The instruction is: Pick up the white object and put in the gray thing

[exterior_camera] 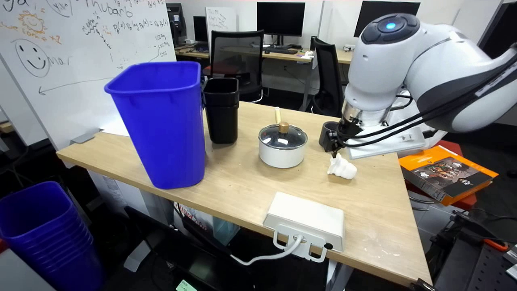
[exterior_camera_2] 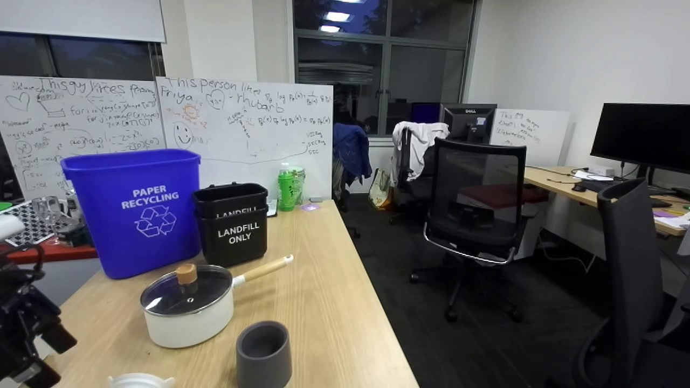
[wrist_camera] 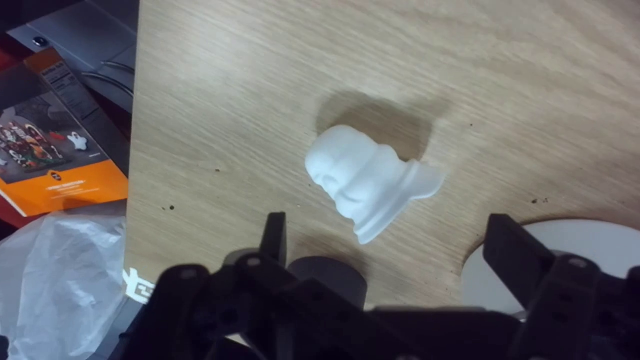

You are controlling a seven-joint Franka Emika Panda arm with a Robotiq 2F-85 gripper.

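The white object (wrist_camera: 372, 177) is a small figure with a rounded head and a flared base, lying on its side on the wooden table. It also shows in an exterior view (exterior_camera: 342, 167), and partly at the bottom edge of an exterior view (exterior_camera_2: 141, 381). The gray thing is a dark gray cup (exterior_camera_2: 264, 355), upright on the table, partly behind the gripper in an exterior view (exterior_camera: 325, 139) and in the wrist view (wrist_camera: 330, 277). My gripper (wrist_camera: 388, 217) is open and empty, with its fingers wide apart. In an exterior view the gripper (exterior_camera: 334, 150) is just above the white object.
A white pot (exterior_camera: 281, 157) with a glass lid stands near the cup. A blue bin (exterior_camera: 169, 129) and black bins (exterior_camera: 221, 117) stand farther along the table. A white box (exterior_camera: 307, 216) with a cable sits at the table's edge. An orange box (exterior_camera: 448, 173) lies beyond the table.
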